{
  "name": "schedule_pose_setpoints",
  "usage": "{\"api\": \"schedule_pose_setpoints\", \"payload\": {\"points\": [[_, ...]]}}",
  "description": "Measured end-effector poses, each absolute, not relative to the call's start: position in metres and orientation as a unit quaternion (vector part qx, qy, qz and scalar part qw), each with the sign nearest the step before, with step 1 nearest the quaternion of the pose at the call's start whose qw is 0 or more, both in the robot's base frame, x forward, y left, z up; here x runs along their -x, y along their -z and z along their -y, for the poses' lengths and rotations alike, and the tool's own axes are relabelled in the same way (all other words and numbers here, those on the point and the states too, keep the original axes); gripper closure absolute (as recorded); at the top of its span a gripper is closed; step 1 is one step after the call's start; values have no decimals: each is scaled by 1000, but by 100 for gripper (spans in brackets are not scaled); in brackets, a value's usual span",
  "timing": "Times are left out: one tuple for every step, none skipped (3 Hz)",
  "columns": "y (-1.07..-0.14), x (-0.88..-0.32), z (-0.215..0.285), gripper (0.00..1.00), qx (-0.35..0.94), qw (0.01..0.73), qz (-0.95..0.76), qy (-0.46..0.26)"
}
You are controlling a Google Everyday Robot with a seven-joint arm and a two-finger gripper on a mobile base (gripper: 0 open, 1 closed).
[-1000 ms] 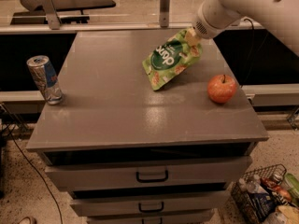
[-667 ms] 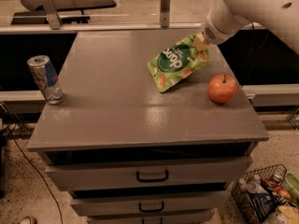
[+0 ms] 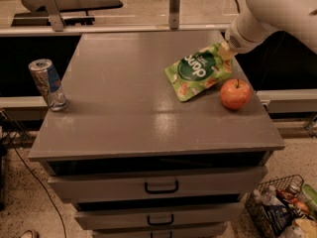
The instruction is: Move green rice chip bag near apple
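Near apple [image 3: 235, 93] — gripper [image 3: 226, 48] at bag [image 3: 198, 71]

The single camera stands high in front of the grey drawer cabinet [image 3: 99, 185] and looks down on its flat grey worktop [image 3: 124, 113], rather near. The gripper [image 3: 226, 48] shows at the upper right, over the worktop's far right edge.

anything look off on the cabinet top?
Nothing spilled or damaged. Only the green rice chip bag lies askew, its far corner held by the claw at right rear, close to the apple. Can upright at left.
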State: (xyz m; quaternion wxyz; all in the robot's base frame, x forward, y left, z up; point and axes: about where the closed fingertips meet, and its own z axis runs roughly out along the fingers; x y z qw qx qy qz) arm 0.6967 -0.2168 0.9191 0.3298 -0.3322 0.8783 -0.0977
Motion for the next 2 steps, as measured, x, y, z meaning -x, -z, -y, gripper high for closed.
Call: {"api": "schedule_pose_setpoints", "payload": {"points": [[-914, -688, 229, 100, 323, 318, -886, 98], [-904, -683, 235, 83, 316, 308, -893, 89]]}}
